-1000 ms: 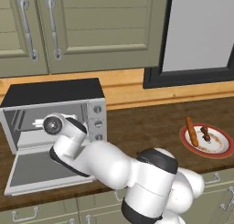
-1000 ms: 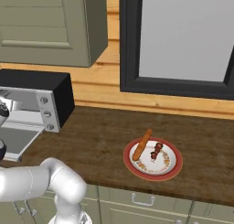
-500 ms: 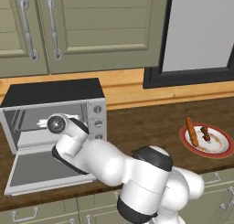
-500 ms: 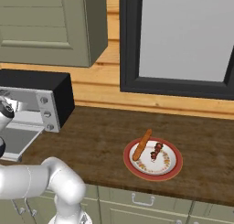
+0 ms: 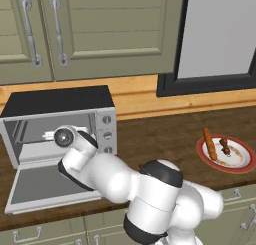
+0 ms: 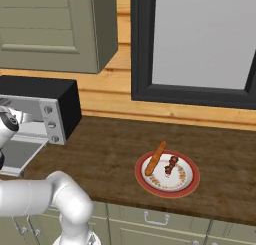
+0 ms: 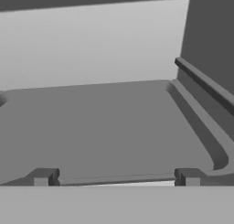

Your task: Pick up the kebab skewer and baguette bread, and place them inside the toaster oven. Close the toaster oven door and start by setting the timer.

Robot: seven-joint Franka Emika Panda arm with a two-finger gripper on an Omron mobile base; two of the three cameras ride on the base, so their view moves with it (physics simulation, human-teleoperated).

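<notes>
Both foods, kebab skewer (image 6: 171,165) and baguette bread (image 6: 155,158), lie on the plate (image 6: 189,183); your open, empty claw (image 7: 116,177) faces the toaster oven (image 5: 60,121) interior. Next, reach for one.

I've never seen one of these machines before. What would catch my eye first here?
The big white arm fills the foreground, reaching into the toaster oven at the left, whose door hangs open. Its pincer is open inside, above the grey tray. Far to the right, a red-rimmed plate holds the baguette bread and the kebab skewer.
</notes>
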